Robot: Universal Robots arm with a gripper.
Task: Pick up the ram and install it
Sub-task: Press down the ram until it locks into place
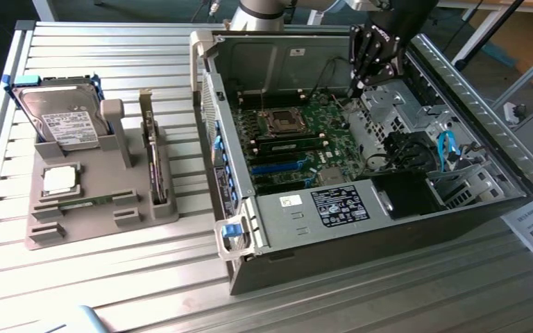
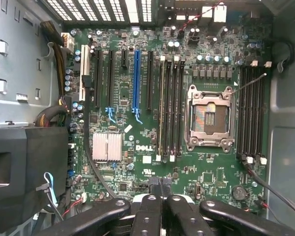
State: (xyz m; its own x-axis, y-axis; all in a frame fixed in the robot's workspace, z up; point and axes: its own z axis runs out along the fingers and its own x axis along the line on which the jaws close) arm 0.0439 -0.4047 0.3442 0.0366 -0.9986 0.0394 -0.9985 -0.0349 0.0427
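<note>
One slatted metal desk (image 1: pixel 109 291) carries one open grey computer case (image 1: pixel 248 270) and one grey moulded holder tray (image 1: pixel 91 222). The tray holds one silver hard drive (image 1: pixel 63 118), one small square silver processor chip (image 1: pixel 59 180) and one upright card with a metal bracket (image 1: pixel 153 163). In the case lies one green motherboard (image 2: pixel 211 179) with one empty processor socket (image 2: pixel 209 118), one finned silver heatsink (image 2: pixel 107 146) and two banks of four memory slots. One black pincer (image 2: pixel 161 192) hangs above the board.

Green motherboard (image 2: pixel 152 147), one blue slot (image 2: pixel 135 81), black hand (image 2: pixel 160 191); grey holder (image 1: pixel 95 216) on ribbed silver tabletop (image 1: pixel 109 55) at frame left.
</note>
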